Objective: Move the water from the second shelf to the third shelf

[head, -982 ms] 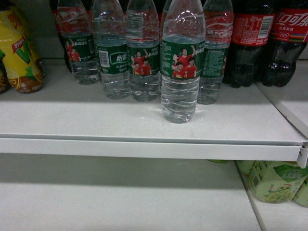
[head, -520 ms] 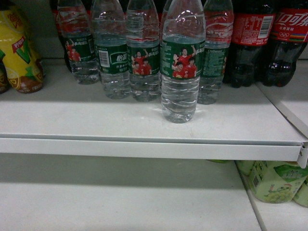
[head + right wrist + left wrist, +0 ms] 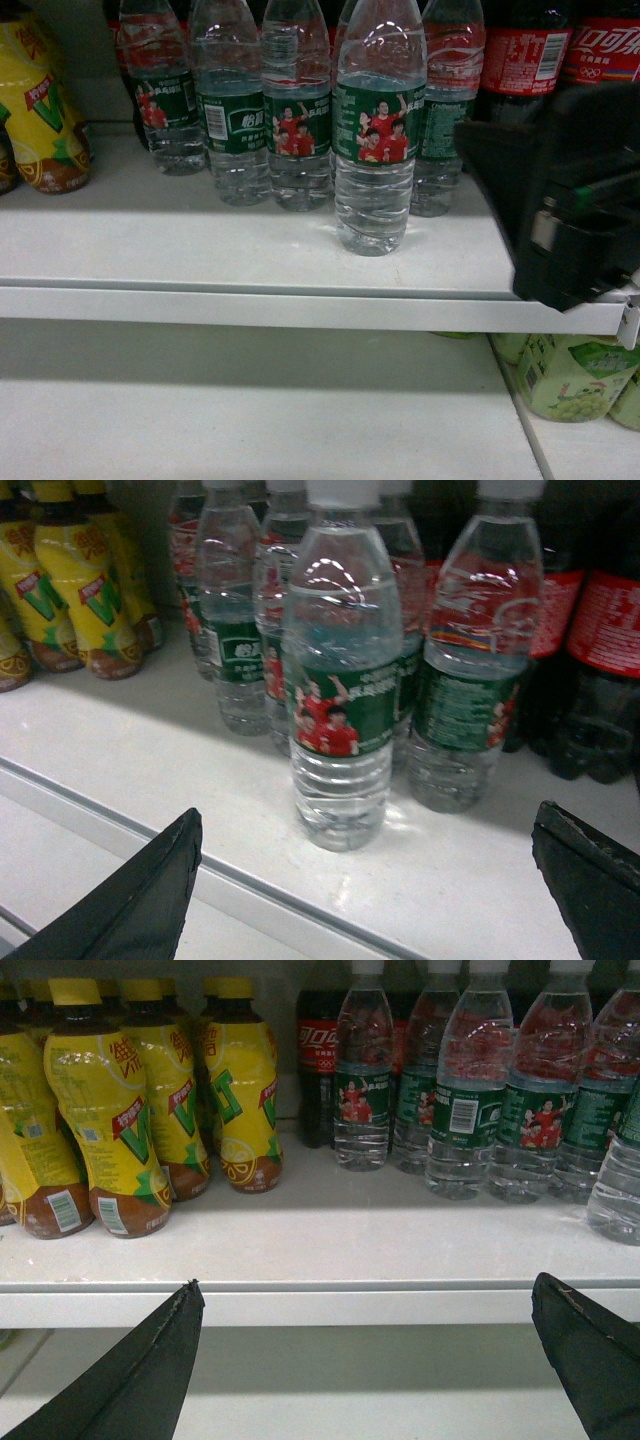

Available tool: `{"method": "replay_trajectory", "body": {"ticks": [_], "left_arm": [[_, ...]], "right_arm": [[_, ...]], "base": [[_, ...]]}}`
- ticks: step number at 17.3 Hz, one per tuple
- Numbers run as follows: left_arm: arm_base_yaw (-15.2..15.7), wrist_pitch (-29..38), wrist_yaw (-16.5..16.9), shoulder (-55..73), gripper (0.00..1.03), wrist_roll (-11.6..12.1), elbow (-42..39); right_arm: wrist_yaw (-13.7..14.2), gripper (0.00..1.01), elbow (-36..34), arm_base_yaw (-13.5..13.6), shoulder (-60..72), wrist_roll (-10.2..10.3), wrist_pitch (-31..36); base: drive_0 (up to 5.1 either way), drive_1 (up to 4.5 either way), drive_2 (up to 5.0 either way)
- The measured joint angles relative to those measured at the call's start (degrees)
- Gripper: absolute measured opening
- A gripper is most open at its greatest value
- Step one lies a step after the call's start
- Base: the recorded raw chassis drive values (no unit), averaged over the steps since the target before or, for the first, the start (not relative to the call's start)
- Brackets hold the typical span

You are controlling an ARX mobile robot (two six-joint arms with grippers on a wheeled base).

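The right gripper is released: in the right wrist view its two dark fingers stand wide apart at the lower corners, with nothing between them. In the head view the right arm's dark housing sits at 3 o'clock of the frame, over the right end of the upper shelf, hiding the lower parts of the cola bottles there. The left gripper is likewise released; its fingers frame the shelf edge in the left wrist view and hold nothing. It does not appear in the head view.

The water stands upright on the upper shelf, forward of the row of like bottles and nearest the shelf's front lip. Its green label with red-shirted figures faces the head camera. In the right wrist view the water stands centred at 12 o'clock of the open fingers, apart from both.

Yellow tea bottles stand at 9 o'clock of the water, well apart. A pale green bottle rests below the shelf at 5 o'clock. The lower shelf lies beneath.
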Motion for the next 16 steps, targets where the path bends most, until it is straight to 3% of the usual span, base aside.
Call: {"method": "replay_trajectory", "body": {"ticks": [7, 10, 16], "left_arm": [[0.0, 0.0, 0.0, 0.0, 0.98, 0.0, 0.0], [0.0, 0.0, 0.0, 0.0, 0.98, 0.0, 0.0], [0.0, 0.0, 0.0, 0.0, 0.98, 0.0, 0.0]], "right_arm": [[2.0, 0.98, 9.5, 5.0, 11.2, 0.5, -1.7], [2.6, 0.98, 15.6, 5.6, 17.3, 3.0, -3.8], [8.7, 0.98, 24.4, 5.9, 25.0, 4.5, -6.2]], "base": [[0.0, 0.00, 0.0], [0.0, 0.00, 0.0], [0.0, 0.00, 0.0]]}}
